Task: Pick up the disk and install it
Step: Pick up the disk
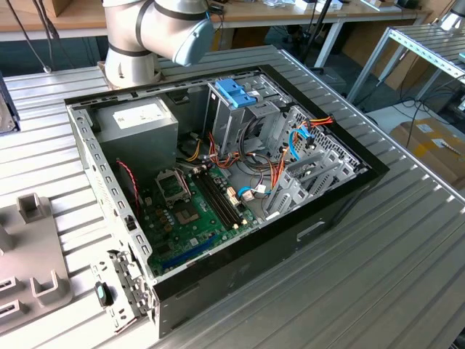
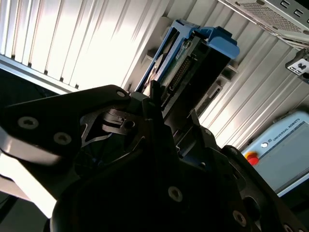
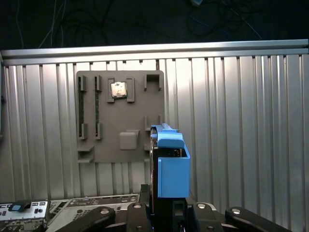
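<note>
Nearest the lens in both wrist views, the black gripper [image 3: 169, 215] is seen with its two fingers drawn in against the flat faces of the disk [image 3: 171, 164]. It is judged to be closed on the disk's near end, with no gap visible between finger and rail in the second wrist view [image 2: 169, 111].

Disk [image 2: 193, 58]: a grey metal body framed by a light blue carrier rail, presented edge-on.

Key relation: the disk lies straight ahead of the gripper. Its long axis continues the line of the fingers away from the wrist, toward the ribbed table [image 3: 251, 125].

Beyond the disk's far end, a grey fixture plate [image 3: 111, 140] is laid flat on the table, with a small chip [image 3: 118, 90] seated in it. The far end is seen just beside a holder at the plate's corner. It hangs clear of the plate.

In the exterior view, the open computer case [image 1: 341, 193] is shown mid-table, with the arm [image 1: 167, 29] mounted at the far edge. A metal drive cage [image 1: 225, 127], topped by a blue bracket [image 1: 234, 93], stands at the far side of the case. The fixture plate [image 1: 36, 247] lies to the exterior view's left of the case, so the disk is judged to be on that side, well apart from the cage.
</note>
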Robot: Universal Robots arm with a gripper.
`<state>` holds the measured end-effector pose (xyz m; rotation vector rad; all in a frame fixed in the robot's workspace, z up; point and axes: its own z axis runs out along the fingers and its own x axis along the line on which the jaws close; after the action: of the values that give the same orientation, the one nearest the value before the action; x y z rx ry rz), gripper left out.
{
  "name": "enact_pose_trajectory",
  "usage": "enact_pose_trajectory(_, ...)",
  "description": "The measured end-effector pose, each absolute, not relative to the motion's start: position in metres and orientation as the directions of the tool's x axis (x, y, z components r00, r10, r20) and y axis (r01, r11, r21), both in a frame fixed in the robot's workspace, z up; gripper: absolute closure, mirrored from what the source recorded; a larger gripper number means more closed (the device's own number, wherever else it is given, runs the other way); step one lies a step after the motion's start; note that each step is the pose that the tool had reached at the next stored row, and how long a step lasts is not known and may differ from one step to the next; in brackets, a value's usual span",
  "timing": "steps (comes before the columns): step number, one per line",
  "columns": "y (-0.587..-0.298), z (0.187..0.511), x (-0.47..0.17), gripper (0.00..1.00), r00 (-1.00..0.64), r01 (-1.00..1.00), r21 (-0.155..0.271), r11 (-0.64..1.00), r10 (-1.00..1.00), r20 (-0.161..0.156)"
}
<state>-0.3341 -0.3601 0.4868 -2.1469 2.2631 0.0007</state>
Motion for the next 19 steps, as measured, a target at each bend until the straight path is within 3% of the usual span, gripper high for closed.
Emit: enact_pose_trajectory(19, -0.360, 0.487, -0.276, 0.65, -0.053, -0.998, -0.015, 0.053, -0.998, -0.016)
